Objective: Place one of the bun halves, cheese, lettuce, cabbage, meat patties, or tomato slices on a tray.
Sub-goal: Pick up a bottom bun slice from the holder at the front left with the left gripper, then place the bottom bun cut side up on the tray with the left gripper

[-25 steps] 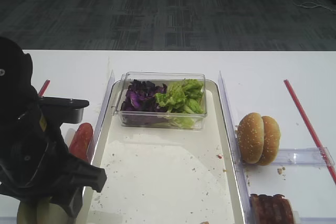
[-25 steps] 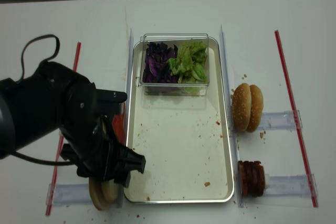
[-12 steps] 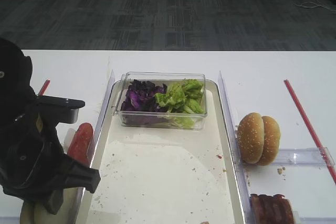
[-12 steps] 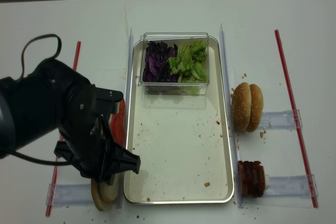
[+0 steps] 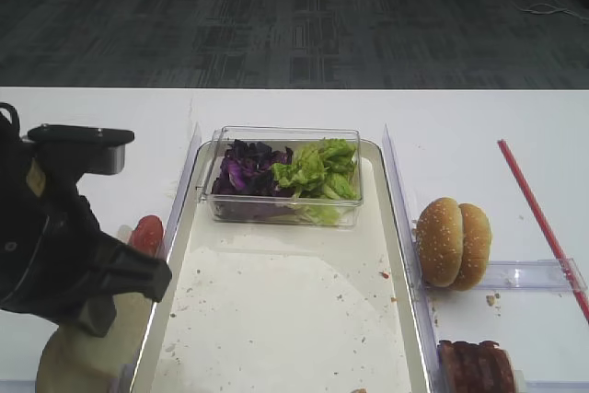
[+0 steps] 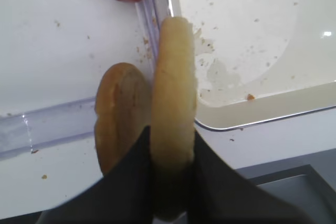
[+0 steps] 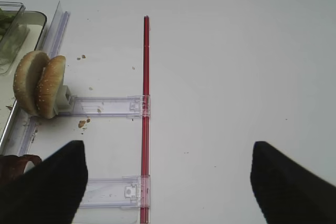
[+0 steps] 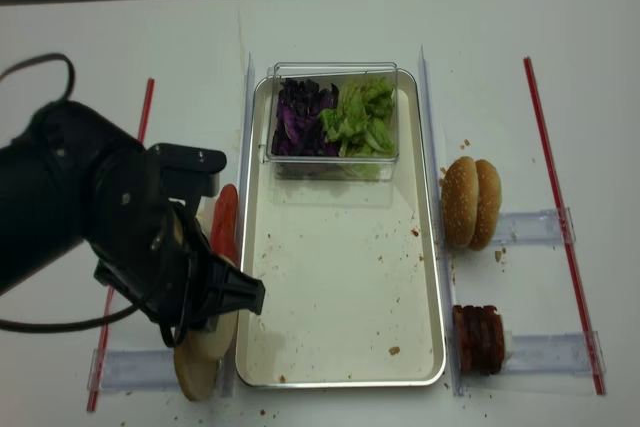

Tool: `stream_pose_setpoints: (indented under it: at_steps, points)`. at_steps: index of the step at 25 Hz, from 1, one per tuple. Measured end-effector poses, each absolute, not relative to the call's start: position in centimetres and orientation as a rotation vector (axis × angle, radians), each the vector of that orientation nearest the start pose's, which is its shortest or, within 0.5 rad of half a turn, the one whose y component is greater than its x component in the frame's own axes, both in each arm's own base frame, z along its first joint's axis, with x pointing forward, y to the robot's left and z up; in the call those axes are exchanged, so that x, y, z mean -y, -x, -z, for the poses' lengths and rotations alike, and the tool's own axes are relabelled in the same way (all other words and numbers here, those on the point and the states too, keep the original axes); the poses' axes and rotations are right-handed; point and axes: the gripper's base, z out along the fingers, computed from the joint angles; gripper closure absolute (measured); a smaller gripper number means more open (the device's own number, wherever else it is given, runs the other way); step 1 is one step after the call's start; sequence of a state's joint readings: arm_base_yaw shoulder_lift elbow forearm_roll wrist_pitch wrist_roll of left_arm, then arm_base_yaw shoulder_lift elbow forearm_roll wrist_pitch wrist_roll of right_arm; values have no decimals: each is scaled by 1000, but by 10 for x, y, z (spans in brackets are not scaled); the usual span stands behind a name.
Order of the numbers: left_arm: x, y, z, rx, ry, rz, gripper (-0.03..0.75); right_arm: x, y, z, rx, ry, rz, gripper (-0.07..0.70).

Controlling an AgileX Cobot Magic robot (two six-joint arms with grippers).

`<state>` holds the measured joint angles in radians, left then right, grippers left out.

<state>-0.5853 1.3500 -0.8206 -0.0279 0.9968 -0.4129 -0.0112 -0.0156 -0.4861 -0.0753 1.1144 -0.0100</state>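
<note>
In the left wrist view my left gripper (image 6: 173,140) is shut on the edge of a pale cream bun half (image 6: 174,93), held upright beside the tray's (image 6: 252,51) near left rim. A second bun half (image 6: 116,114) with a tan crust stands just behind it in a clear rack. From above, the left arm (image 8: 120,227) covers the grip, and the bun halves (image 8: 203,357) show below it. Tomato slices (image 8: 226,219) stand left of the tray (image 8: 340,381). Lettuce (image 8: 362,117) and cabbage (image 8: 298,119) fill a clear box. Meat patties (image 8: 480,339) sit right. Cheese is out of view. My right gripper (image 7: 168,187) is open over bare table.
Two sesame-seeded bun halves (image 8: 472,204) stand on edge in a clear rack right of the tray. Red strips (image 8: 560,217) (image 8: 128,197) run along both sides of the table. The clear box (image 8: 334,172) sits at the tray's far end.
My left gripper has shut on the pale bun half and the arm has risen and shifted a little to the left. The right side is unchanged.
</note>
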Motion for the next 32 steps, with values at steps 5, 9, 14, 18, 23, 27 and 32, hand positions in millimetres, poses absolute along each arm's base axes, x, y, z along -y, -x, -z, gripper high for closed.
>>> stream_pose_setpoints:
  at_steps: [5,9,14,18,23,27,32]
  points:
    - [123,-181,-257,-2928,-234,204,603,6,8,-269,-2096,-7,104,-26]
    - [123,-181,-271,-2890,-233,231,604,6,8,-269,-2096,-7,104,-26]
    - [130,-183,-274,-2851,-247,330,606,6,8,-269,-2096,-5,105,-26]
    - [147,-181,-281,-2783,-311,618,606,6,8,-269,-2096,-5,105,-26]
    - [166,-179,-293,-2642,-384,948,607,6,8,-269,-2096,-5,105,-26]
    - [173,-181,-296,-2577,-404,1042,607,6,8,-269,-2096,-5,105,-26]
    - [183,-197,-271,-2660,-396,1013,608,6,8,-269,-2096,-5,105,-26]
